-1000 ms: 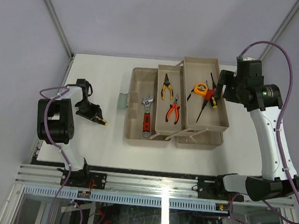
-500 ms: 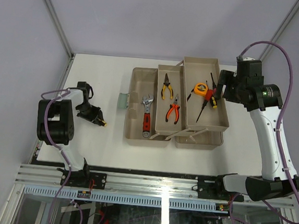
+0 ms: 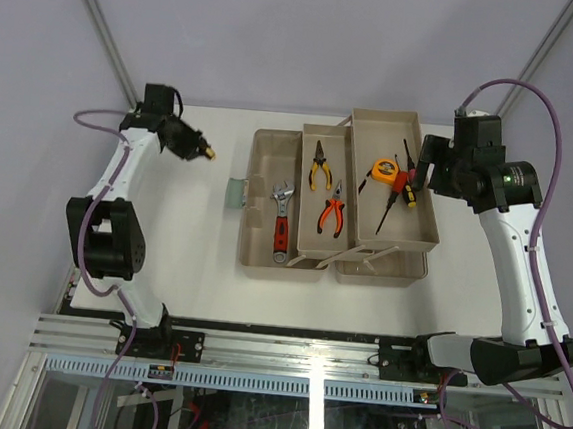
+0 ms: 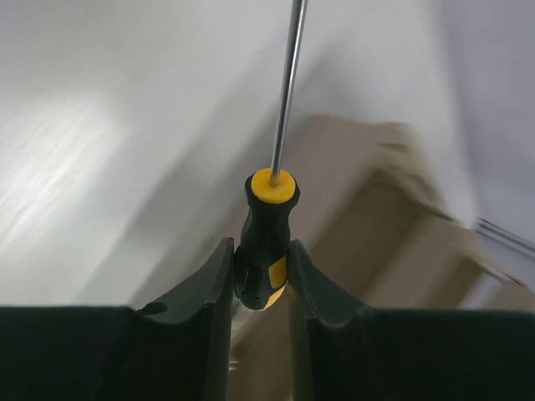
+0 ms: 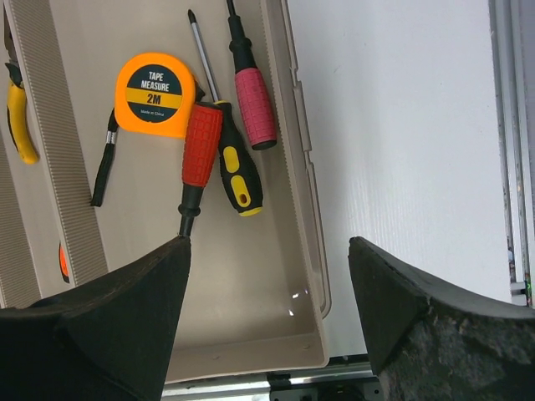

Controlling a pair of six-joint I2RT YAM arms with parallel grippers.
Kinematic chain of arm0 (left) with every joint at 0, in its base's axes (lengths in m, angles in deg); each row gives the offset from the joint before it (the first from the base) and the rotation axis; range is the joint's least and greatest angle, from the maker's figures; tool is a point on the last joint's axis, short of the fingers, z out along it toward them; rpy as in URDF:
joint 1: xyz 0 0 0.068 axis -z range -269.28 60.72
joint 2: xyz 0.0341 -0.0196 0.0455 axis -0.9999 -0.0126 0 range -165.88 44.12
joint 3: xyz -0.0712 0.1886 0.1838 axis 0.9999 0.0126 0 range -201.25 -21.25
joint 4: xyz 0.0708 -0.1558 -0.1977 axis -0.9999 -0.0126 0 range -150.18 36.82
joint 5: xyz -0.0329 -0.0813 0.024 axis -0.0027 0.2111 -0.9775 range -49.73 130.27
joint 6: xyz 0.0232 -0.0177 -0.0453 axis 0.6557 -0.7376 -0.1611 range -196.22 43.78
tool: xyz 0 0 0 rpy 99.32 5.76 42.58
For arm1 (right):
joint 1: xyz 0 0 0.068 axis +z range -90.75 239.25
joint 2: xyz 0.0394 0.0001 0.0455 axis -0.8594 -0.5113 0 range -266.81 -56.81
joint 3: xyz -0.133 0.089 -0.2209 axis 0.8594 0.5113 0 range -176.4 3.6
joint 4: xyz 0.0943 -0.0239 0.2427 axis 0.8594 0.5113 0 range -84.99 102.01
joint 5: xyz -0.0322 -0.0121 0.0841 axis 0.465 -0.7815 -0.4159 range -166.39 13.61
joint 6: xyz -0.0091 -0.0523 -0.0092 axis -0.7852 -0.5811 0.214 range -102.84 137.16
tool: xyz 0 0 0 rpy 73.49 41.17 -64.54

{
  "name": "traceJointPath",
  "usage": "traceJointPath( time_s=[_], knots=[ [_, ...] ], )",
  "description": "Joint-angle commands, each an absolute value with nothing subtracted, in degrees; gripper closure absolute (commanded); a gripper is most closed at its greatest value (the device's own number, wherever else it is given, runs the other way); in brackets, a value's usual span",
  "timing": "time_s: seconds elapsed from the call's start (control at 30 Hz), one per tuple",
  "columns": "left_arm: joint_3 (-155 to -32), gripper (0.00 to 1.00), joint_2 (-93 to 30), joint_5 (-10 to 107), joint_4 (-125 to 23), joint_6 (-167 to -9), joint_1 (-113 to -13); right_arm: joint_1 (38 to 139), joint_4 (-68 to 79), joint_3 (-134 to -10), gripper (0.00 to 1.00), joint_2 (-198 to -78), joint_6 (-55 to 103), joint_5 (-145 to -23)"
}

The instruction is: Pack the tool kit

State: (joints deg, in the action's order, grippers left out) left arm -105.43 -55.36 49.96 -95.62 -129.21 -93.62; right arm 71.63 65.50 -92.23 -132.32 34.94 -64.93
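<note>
since half a second ago the left pincer (image 3: 196, 148) has swung from low over the near-left counter (image 3: 182, 266) up to its far-left corner, well apart from the toolbox (image 3: 266, 173) — the right arm has not shifted. the left wrist view is smeared: the box is a tan blur, and the screwdriver (image 4: 264, 251) shaft runs off the top edge. the left pincer is nearly closed, clamping the screwdriver's black-and-yellow handle. the right pincer (image 5: 267, 251) gapes wide, holding nothing, over the right tray (image 5: 251, 292) with the tape measure (image 5: 155, 94).

Cropped screwdriver (image 4: 267, 224) tip — blurred toolbox (image 4: 380, 213) behind.
</note>
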Motion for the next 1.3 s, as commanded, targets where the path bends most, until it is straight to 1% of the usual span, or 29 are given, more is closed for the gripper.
traceJointPath(
  time_s=[0.0, 0.07, 0.13, 0.2, 0.37, 0.53, 0.67, 0.8, 0.97, 1.27],
  knots=[
    [-120.11, 1.0, -52.9, 55.36, -84.31, -123.62, -88.18, 71.99, 62.99, -93.5, 0.17, -130.46, 35.46, -61.27],
    [-126.85, 1.0, -55.01, 59.46, -79.74, -121.66, -83.8, 72.06, 62.32, -93.65, 0.17, -129.9, 36.1, -59.17],
    [-134.05, 1.0, -58.27, 63.35, -79.61, -120.18, -79.02, 71.99, 61.79, -93.76, 0.17, -129.03, 36.61, -56.77],
    [-137.71, 1.0, -60.68, 66.64, -78.85, -120.3, -74.41, 72.01, 61.35, -93.94, 0.17, -128.01, 37.01, -54.39],
    [-136.79, 1.0, -61.58, 69.44, -78.12, -118.93, -61.99, 72.04, 61.47, -93.8, 0.17, -125.2, 36.99, -51.06],
    [-136.27, 1.0, -63.17, 69.06, -78.85, -117.68, -53.7, 71.99, 62.52, -92.81, 0.17, -123.43, 37.67, -50.29],
    [-135.12, 1.0, -64.0, 66.62, -80.14, -117.44, -50.51, 72.04, 63.49, -92.45, 0.17, -122.3, 38.08, -49.68],
    [-131.49, 1.0, -64.65, 62.32, -82.7, -118.67, -49.77, 72.05, 64.0, -92.14, 0.17, -121.15, 38.02, -49.41],
    [-128.43, 1.0, -65.65, 61.71, -82.89, -119.77, -48.21, 71.99, 64.23, -91.09, 0.17, -120.14, 38.63, -49.73],
    [-128.29, 1.0, -67.52, 61.41, -82.42, -121.97, -46.14, 72.0, 64.76, -89.71, 0.17, -118.42, 39.29, -49.47]
  ],
)
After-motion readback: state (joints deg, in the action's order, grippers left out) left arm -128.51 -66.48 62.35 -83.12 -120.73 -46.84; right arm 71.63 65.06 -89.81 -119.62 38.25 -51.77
